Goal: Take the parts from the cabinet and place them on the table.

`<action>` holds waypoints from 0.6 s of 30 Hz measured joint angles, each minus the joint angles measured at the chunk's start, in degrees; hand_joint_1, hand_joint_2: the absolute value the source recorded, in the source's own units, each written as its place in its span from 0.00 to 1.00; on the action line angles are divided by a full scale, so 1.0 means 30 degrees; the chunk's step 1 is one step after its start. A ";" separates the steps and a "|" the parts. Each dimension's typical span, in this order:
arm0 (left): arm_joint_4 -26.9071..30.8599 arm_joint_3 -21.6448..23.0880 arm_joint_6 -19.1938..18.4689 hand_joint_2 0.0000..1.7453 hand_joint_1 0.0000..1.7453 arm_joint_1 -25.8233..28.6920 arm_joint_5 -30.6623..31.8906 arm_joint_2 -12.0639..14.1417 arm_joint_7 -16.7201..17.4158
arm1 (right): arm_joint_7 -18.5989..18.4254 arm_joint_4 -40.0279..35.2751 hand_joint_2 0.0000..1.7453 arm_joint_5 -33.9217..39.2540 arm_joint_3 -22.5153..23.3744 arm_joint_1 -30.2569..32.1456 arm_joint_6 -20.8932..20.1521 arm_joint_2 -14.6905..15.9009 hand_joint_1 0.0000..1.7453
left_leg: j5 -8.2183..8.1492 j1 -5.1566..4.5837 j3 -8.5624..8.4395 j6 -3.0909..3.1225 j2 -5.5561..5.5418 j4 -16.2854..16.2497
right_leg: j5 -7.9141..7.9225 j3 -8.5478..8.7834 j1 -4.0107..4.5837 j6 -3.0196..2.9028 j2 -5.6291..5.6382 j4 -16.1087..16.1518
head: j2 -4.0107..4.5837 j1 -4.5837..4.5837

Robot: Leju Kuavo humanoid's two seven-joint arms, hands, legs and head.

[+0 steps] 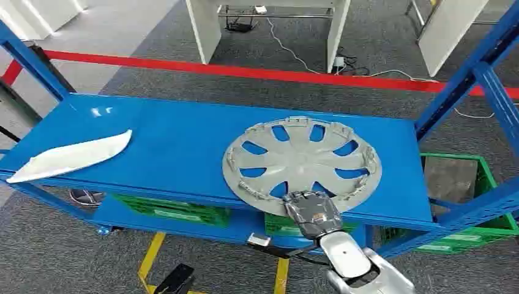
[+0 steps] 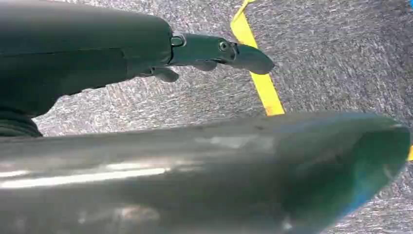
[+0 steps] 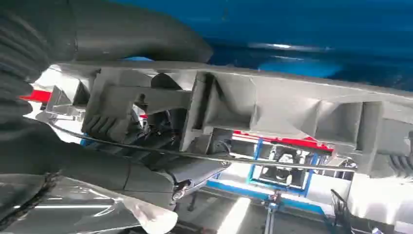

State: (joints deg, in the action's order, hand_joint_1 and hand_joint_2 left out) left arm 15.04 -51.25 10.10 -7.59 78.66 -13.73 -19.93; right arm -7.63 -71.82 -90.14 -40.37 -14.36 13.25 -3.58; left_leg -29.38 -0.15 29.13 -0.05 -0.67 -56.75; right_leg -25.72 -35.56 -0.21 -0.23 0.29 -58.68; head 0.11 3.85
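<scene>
- Nearest the head camera, the silver right arm (image 1: 361,269) rose from the lower right of the frame; its right hand (image 1: 310,212) gripped the near rim of the hubcap (image 1: 302,164), just right of the frame's centre
- the hubcap was a grey, spoked wheel cover lying flat on the blue shelf (image 1: 177,144) of the cabinet, its near edge jutting a little past the shelf's front lip
- in the right wrist view the thumb (image 3: 126,36) lay along one side of the ribbed rim (image 3: 292,107) and the darker fingers (image 3: 146,168) curled along the other, so the rim was clasped between them
- a white, elongated part (image 1: 70,157) lay at the left of the shelf, well apart from the hubcap
- green crates (image 1: 168,209) sat on the level below; a red line (image 1: 245,71) crossed the grey floor beyond
- the left hand (image 2: 214,51) appeared over grey floor and yellow tape (image 2: 258,73); whether its fingers were spread or curled, I could not tell
</scene>
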 joint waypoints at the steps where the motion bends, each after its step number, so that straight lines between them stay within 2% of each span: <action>1: 0.0000 0.0000 0.0000 0.00 0.00 -0.0001 0.0000 0.0000 0.0000 | 0.0000 0.0000 1.00 0.0000 0.0000 0.0006 0.0000 0.0007 1.00 | 0.0000 0.0000 0.0001 0.0000 0.0000 0.0000 | 0.0000 -0.0001 0.0000 0.0000 0.0000 0.0000 | 0.0000 0.0007; 7: 0.0000 0.0000 0.0000 0.00 0.00 0.0000 -0.0022 0.0000 0.0000 | -0.0043 -0.0327 1.00 0.0000 0.0000 0.0109 0.0015 0.0145 1.00 | -0.0001 0.0000 0.0007 0.0001 0.0000 0.0000 | -0.0001 -0.0002 0.0000 0.0000 -0.0003 0.0000 | 0.0000 0.0000; 13: 0.0000 0.0000 0.0146 0.00 0.00 0.0009 -0.0175 0.0000 -0.0772 | -0.0628 -0.1993 1.00 0.0007 0.0000 0.0368 0.0102 0.0677 1.00 | -0.0001 -0.0001 0.0021 0.0001 -0.0001 -0.0001 | 0.0000 -0.0011 -0.0005 0.0000 -0.0003 0.0000 | 0.0000 0.0007; 14: 0.0000 0.0000 0.0197 0.00 0.00 0.0013 -0.0197 0.0000 -0.0816 | -0.0865 -0.2466 1.00 0.0007 -0.0029 0.0399 0.0059 0.0831 0.95 | -0.0001 -0.0001 0.0027 0.0001 -0.0001 -0.0001 | 0.0000 -0.0016 -0.0006 0.0000 -0.0006 0.0000 | 0.0000 0.0000; 15: 0.0000 0.0000 0.0263 0.00 0.00 0.0023 -0.0211 0.0000 -0.0911 | -0.1063 -0.2940 1.00 0.0007 -0.0073 0.0398 -0.0021 0.0984 0.95 | -0.0001 -0.0002 0.0030 0.0001 -0.0001 -0.0001 | 0.0000 -0.0019 -0.0008 0.0000 -0.0006 0.0000 | 0.0000 0.0000; 16: 0.0000 0.0000 0.0400 1.00 0.00 0.0035 -0.0219 0.0000 -0.1077 | -0.1339 -0.3530 1.00 0.0007 -0.0152 0.0381 -0.0174 0.1201 0.95 | -0.0001 -0.0002 0.0031 0.0002 -0.0001 -0.0001 | 0.0000 -0.0022 -0.0008 0.0000 -0.0005 0.0000 | 0.0000 0.0007; 18: 0.0000 0.0000 0.0700 1.00 0.00 0.0043 -0.0219 0.0000 -0.1443 | -0.1830 -0.4548 1.00 0.0007 -0.0314 0.0304 -0.0306 0.1618 0.97 | -0.0002 -0.0002 0.0031 0.0002 -0.0001 -0.0001 | -0.0001 -0.0022 -0.0008 0.0000 -0.0004 0.0000 | 0.0000 0.0000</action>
State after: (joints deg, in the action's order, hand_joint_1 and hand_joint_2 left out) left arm 15.04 -51.25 12.20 -7.46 78.01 -13.73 -24.26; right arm -13.12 -85.47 -90.12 -41.31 -13.44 12.33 1.27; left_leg -29.38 -0.16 29.22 -0.04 -0.67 -56.75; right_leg -25.72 -35.63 -0.23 -0.22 0.27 -58.68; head 0.11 3.85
